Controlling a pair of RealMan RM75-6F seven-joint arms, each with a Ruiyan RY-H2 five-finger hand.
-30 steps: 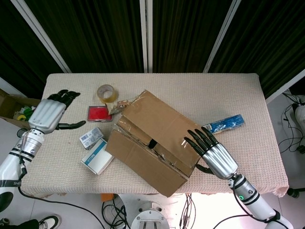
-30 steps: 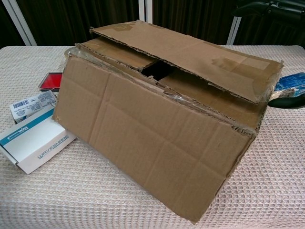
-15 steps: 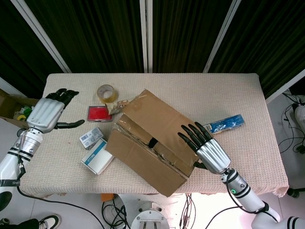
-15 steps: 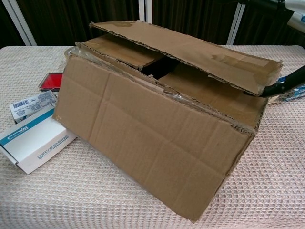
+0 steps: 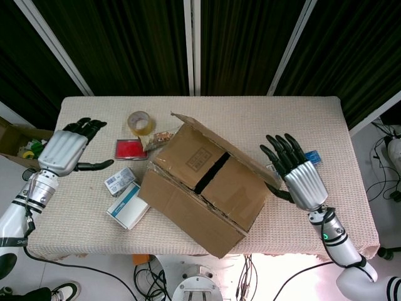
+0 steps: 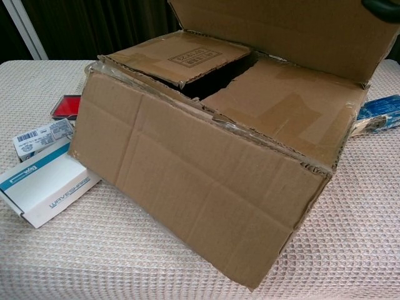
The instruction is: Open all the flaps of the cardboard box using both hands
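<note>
Box (image 5: 200, 194) mid-counter, far flap (image 5: 222, 147) propped up against the right hand (image 5: 301, 179), fingers spread, thumb seemingly hooked beneath; stiff, light cardboard, best lifted by free edges; left hand (image 5: 66, 149) open, idle.

Both hands alike: left hand (image 5: 62, 150) and right hand (image 5: 301, 179) have ribbed silver-metal backs, glossy black fingers and thumbs. Wrists silver with black rings; forearms white-grey. Small green light on right forearm (image 5: 326, 236). Black cable along left forearm (image 5: 19, 213).
</note>
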